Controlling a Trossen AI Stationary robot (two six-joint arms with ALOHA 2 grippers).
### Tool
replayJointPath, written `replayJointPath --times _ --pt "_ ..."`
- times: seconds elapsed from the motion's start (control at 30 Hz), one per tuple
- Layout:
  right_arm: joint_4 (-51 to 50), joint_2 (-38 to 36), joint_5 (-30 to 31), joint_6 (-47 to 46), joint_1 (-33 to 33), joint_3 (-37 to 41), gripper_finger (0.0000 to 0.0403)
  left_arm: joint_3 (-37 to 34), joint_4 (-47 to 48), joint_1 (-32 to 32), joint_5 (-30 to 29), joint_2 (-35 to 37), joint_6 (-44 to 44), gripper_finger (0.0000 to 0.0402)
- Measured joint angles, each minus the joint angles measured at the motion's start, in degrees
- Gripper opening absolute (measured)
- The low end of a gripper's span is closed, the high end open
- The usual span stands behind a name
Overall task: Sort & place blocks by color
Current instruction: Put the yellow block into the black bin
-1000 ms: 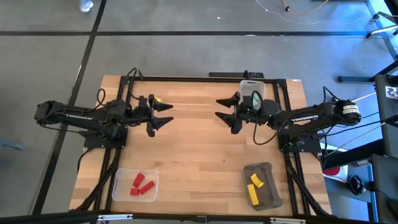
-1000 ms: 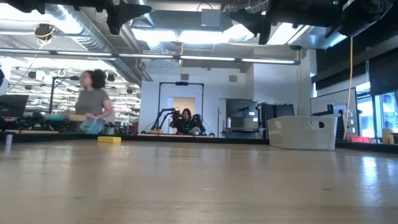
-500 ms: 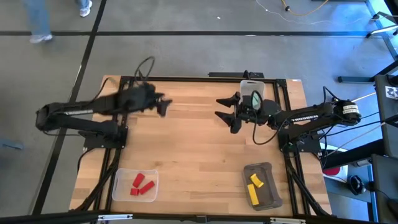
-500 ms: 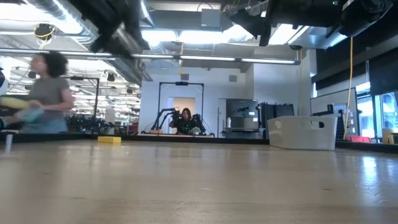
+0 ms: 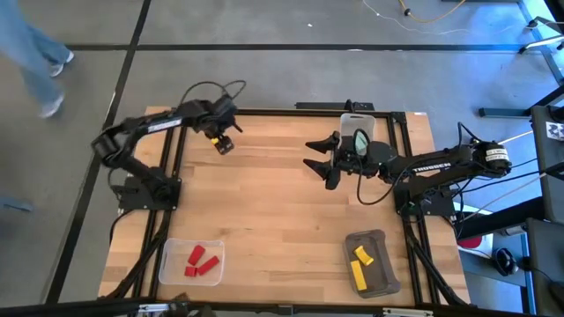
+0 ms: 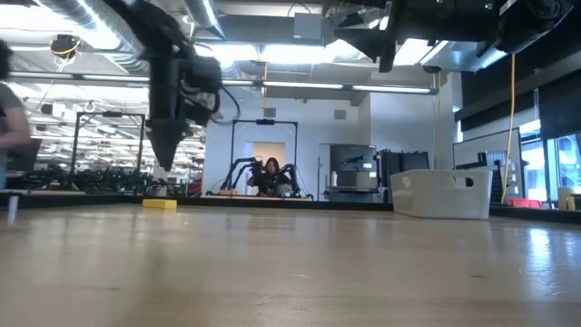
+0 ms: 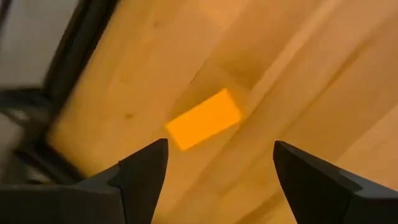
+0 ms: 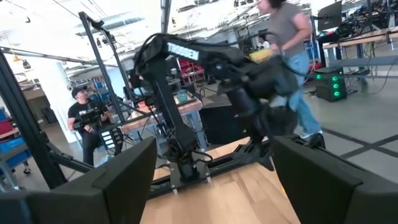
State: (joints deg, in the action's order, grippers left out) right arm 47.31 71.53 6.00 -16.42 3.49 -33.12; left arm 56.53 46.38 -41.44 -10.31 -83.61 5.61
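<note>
Two dark arms, looping black cables, white lettering.

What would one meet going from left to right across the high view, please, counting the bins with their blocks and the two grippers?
Clear bin with red blocks → left gripper, open above a yellow block → right gripper, open → white bin at the table's far edge → grey bin with yellow blocks.

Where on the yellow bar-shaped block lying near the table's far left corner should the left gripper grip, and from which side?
Across the two long sides of the yellow bar-shaped block, at its middle, coming from above. It lies flat, and the open left gripper already hangs over it.
</note>
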Motion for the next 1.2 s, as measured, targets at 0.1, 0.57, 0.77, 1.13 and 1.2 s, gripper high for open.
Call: replayJointPath --times 0.1,0.57,0.77,1.13,1.2 --pt "-0.04 0.0 0.02 0.0 0.0 0.0 0.0317 4.84 3.45 0.09 -2.58 -5.99 14.46 0.0283" --pt "-0.09 0.0 0.02 0.0 0.0 0.0 0.0317 9.84 8.35 -0.28 -2.57 -18.78 50.42 0.0283" --pt "-1.55 0.0 0.02 0.0 0.0 -0.02 0.0317 9.68 7.24 -1.75 -2.2 -20.65 53.34 0.0283" --pt "-3.53 0.0 0.04 -3.02 0.0 -0.02 0.0317 8.66 4.5 -2.18 -2.6 -21.25 53.39 0.0283" --pt "-3.54 0.0 0.04 -4.09 -0.02 -0.02 0.0317 8.66 4.36 -2.18 -2.63 -21.25 53.17 0.0282"
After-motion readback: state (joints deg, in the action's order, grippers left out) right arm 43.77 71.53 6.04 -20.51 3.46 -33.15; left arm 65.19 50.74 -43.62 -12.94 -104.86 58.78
